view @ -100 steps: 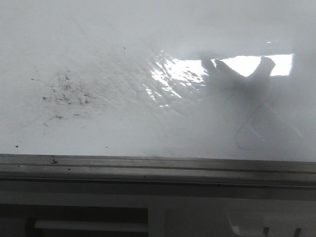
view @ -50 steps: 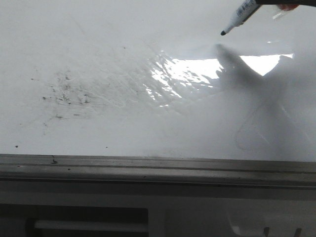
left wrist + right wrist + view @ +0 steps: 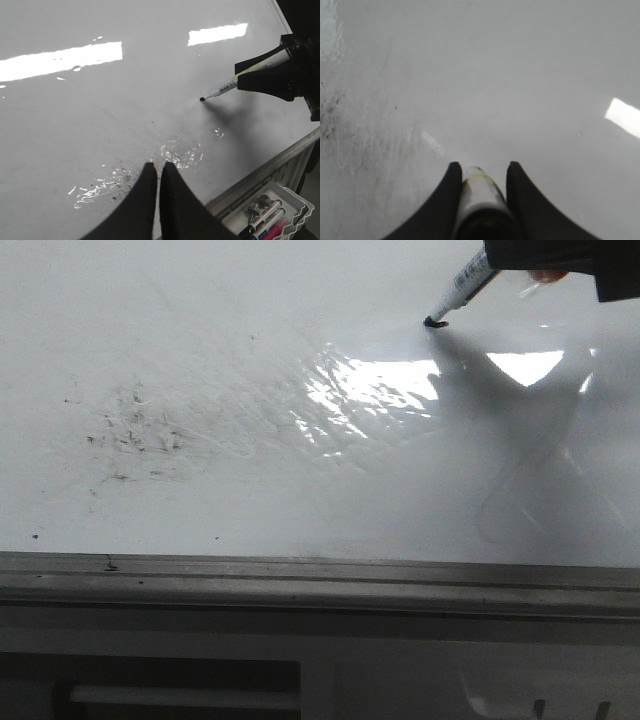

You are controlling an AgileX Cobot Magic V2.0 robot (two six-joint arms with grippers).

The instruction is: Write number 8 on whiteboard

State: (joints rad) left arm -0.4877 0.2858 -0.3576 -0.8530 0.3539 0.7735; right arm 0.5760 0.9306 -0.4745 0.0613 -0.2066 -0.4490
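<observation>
At the far right of the whiteboard [image 3: 250,490], a marker [image 3: 462,285] clamped in the right gripper [image 3: 481,172] has been lowered until its tip touches; no number 8 is drawn yet. The left gripper [image 3: 159,172] is closed, empty.

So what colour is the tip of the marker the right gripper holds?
Black; the marker tip shows best in the left wrist view.

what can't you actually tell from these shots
- Marker tip: hidden by the right claw and marker barrel in the right wrist view; elsewhere contact with the whiteboard is unclear.
- Marker label: too small.
- Tray pens: cut off by the left wrist view's edge.
</observation>
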